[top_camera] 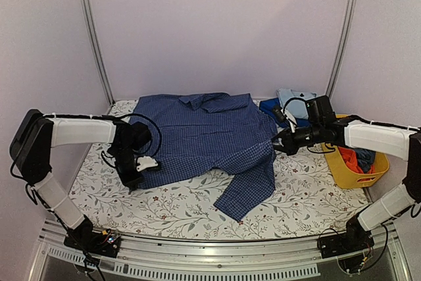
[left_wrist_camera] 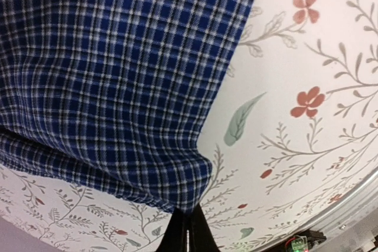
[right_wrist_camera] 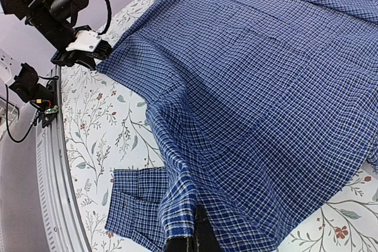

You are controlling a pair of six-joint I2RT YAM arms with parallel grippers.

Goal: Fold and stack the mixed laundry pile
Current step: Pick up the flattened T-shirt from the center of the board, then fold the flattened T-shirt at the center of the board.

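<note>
A blue small-check button shirt (top_camera: 210,136) lies spread on the floral table cover, collar to the right, one sleeve (top_camera: 253,189) trailing toward the front. My left gripper (top_camera: 151,162) is shut on the shirt's near-left hem corner; in the left wrist view the fingertips (left_wrist_camera: 188,228) pinch that corner (left_wrist_camera: 186,196). My right gripper (top_camera: 277,144) is shut on the shirt's right edge, and in the right wrist view its dark fingers (right_wrist_camera: 195,237) are half covered by the cloth (right_wrist_camera: 266,98). A red-orange cloth (top_camera: 347,158) and a blue piece (top_camera: 366,157) lie in the basket.
The yellow plastic basket (top_camera: 352,177) stands at the right edge of the table, under my right arm. A dark blue folded piece (top_camera: 270,105) and a light blue one (top_camera: 297,99) lie at the back right. A sleeve cuff (right_wrist_camera: 136,205) lies flat near the front rail (right_wrist_camera: 56,163).
</note>
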